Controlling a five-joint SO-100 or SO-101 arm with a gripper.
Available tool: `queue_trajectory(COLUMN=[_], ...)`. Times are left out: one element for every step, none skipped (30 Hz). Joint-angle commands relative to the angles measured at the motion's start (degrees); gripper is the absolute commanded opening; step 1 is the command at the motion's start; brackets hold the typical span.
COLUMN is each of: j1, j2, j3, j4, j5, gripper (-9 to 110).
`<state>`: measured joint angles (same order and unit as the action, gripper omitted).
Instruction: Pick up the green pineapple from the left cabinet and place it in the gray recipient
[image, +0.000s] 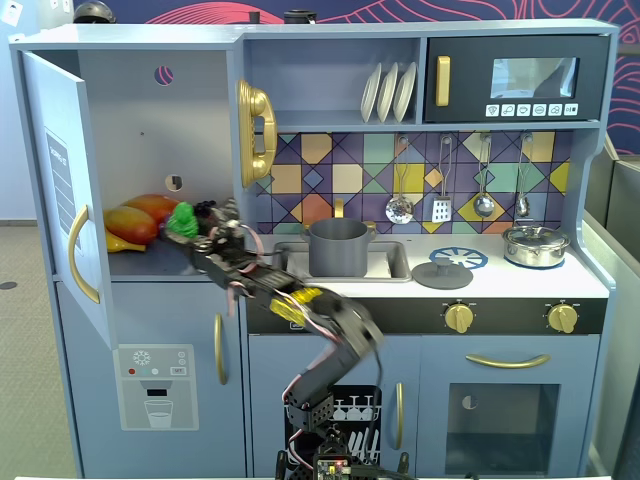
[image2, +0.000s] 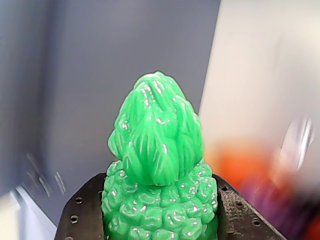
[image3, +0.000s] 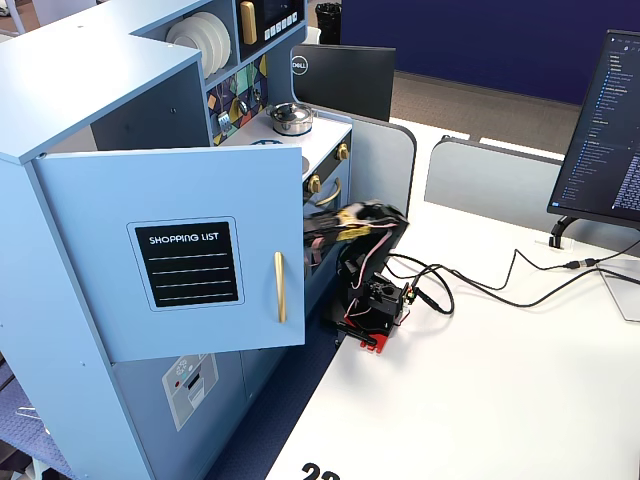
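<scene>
The green pineapple (image: 182, 220) is held in my gripper (image: 196, 232) just inside the open left cabinet (image: 150, 130), above its shelf near the front edge. In the wrist view the pineapple (image2: 159, 175) fills the middle, crown up, with the two black fingers (image2: 82, 215) pressed against its sides. The gripper (image2: 160, 220) is shut on it. The gray recipient (image: 338, 247) stands in the sink to the right of the cabinet in a fixed view. In the other fixed view the open cabinet door (image3: 180, 260) hides the gripper and the fruit.
An orange-yellow mango (image: 140, 218) and a dark grape bunch (image: 208, 210) lie on the cabinet shelf behind the gripper. A flat gray lid (image: 442, 273) and a shiny lidded pot (image: 535, 245) sit on the counter. The door (image: 62, 190) stands open at the left.
</scene>
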<state>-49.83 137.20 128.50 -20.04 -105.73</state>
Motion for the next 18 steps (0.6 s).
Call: queue_trajectory(j1=[4.8,8.3,12.2,16.5,20.4,23.8,27.0,29.4,31.5,33.5,35.2,36.9,38.6,40.3,41.7,42.9,44.4,45.9], j2=[21.4,24.8,27.6,29.9,31.5,32.3,32.4,31.9,30.8,29.4,27.6,25.3,22.7,19.8,16.6,13.3,9.7,6.2], j3=[6.0,6.9,7.3,7.5,7.1,6.4,5.4,4.2,2.7,1.1,-0.5,-2.3,-4.2,-6.0,-7.6,-9.3,-11.2,-13.3], j4=[4.0,6.3,8.5,10.5,12.3,13.7,14.7,15.2,16.1,17.6,18.5,19.5,20.6,21.1,20.8,20.0,19.8,19.5], j5=[-2.4,-1.8,-0.5,1.1,2.3,3.4,4.4,5.1,5.6,5.8,6.3,6.9,7.5,8.0,8.3,8.7,9.3,9.9], gripper=[0,0,0,0,0,0,0,0,0,0,0,0,0,0,0,0,0,0])
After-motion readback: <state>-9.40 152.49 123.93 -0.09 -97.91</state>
